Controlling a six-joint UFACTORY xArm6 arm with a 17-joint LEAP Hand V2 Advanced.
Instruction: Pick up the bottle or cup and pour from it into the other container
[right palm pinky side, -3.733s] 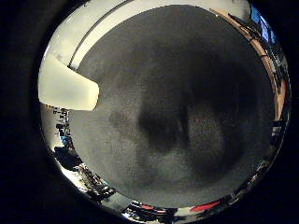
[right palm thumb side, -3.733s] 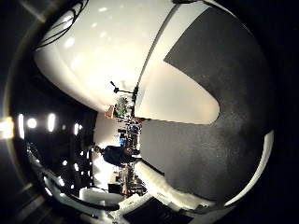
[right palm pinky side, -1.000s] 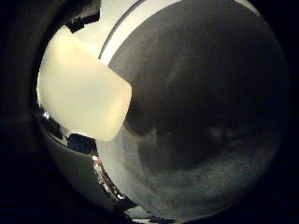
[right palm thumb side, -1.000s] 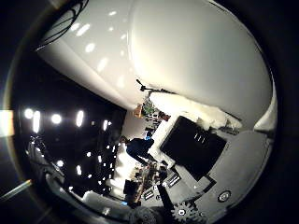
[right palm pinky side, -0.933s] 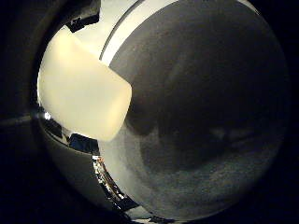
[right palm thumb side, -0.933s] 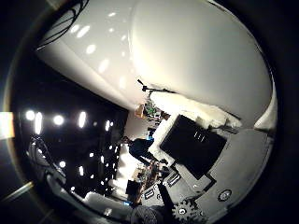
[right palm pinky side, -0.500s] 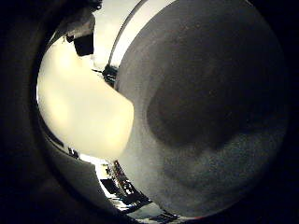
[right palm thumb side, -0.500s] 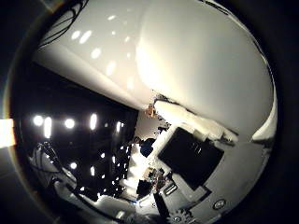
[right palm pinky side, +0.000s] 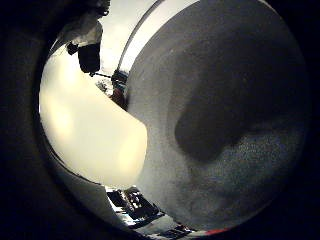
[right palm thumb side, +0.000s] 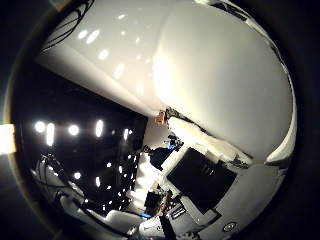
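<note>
White and black parts of the robot's hand (right palm thumb side: 210, 200) sit at the edge of the thumb-side view; whether its fingers are spread or curled cannot be told. Very close to the palm is a pale, cream-white, smooth-sided cup (right palm pinky side: 90, 135), filling much of both views, so it lies right against or just beside the palm. Its inside and contents are not visible. The cup stands on a dark grey, grainy table surface (right palm pinky side: 240, 165), where a dark shadow falls beside it.
</note>
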